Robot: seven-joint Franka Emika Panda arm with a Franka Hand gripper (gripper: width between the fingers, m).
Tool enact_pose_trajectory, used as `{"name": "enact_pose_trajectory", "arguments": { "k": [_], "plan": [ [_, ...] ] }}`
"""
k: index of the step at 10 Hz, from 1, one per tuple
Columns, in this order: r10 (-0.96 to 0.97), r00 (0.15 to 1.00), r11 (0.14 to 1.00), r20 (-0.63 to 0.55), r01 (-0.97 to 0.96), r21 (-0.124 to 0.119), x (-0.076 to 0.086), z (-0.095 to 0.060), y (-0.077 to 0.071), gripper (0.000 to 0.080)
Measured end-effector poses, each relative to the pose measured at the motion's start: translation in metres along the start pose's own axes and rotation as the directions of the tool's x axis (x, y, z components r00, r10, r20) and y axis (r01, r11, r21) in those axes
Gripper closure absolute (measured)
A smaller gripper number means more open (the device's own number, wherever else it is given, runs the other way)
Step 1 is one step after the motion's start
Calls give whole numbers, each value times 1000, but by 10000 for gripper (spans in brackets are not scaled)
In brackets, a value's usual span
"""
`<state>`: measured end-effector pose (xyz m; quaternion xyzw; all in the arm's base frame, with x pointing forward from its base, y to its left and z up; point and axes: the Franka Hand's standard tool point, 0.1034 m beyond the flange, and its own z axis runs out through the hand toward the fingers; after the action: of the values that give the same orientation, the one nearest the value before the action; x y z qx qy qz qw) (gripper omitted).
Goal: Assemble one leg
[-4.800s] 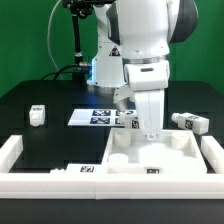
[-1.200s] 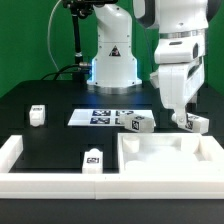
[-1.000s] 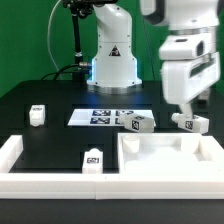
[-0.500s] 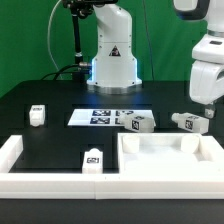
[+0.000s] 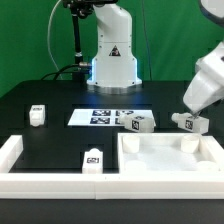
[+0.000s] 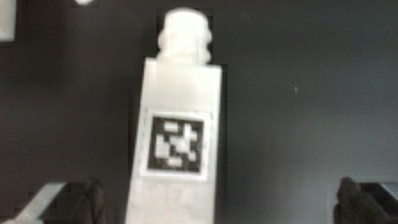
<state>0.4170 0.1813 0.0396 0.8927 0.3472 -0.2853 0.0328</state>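
You're at the reach-for-the-leg step, pre-grasp by my read. The leg (image 5: 190, 121) you want lies on its side on the table (image 5: 60, 100) at the exterior view's right, just beyond the far edge of the tabletop (image 5: 165, 165). Can't tell if they touch. The arm's canted over it, and the end effector (image 6: 217, 203) is above the leg, not on it.

Wrist view: a leg, likely that same one, lies lengthwise under the cam, tag face up, ribbed tip pointing away from the fingers (image 6: 68, 205). The fingers are spread wide, one each side of the leg, with clear gaps. Nothing pinched, nothing touched, so it's empty.

The leg sits off-centre btw the fingers, closer to one. So the next move, as I judge it: centre over the leg, level the wrist, drop straight down, then close across the narrow sides. Go in crooked and one pad may clip the leg & roll it. Carrying it to the tabletop and seating it is not yet done.

Lookalikes to avoid:
- second leg (image 5: 138, 123), just left of the target, by the marker board (image 5: 105, 116)
- third leg (image 5: 37, 114), far left
- fourth leg (image 5: 93, 160), near side, left of the tabletop
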Motion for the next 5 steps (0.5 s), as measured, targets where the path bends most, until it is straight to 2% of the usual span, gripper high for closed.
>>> {"name": "enact_pose_trajectory", "arguments": {
  "k": [1, 3, 5],
  "plan": [
    [10, 1000, 1000, 25, -10, 15, 4, -1, 6, 151],
    [-4, 990, 999, 144, -1, 38, 0, 1, 2, 151],
    [-8, 988, 999, 152, 1, 43, 6, 2, 2, 151]
  ]
}}
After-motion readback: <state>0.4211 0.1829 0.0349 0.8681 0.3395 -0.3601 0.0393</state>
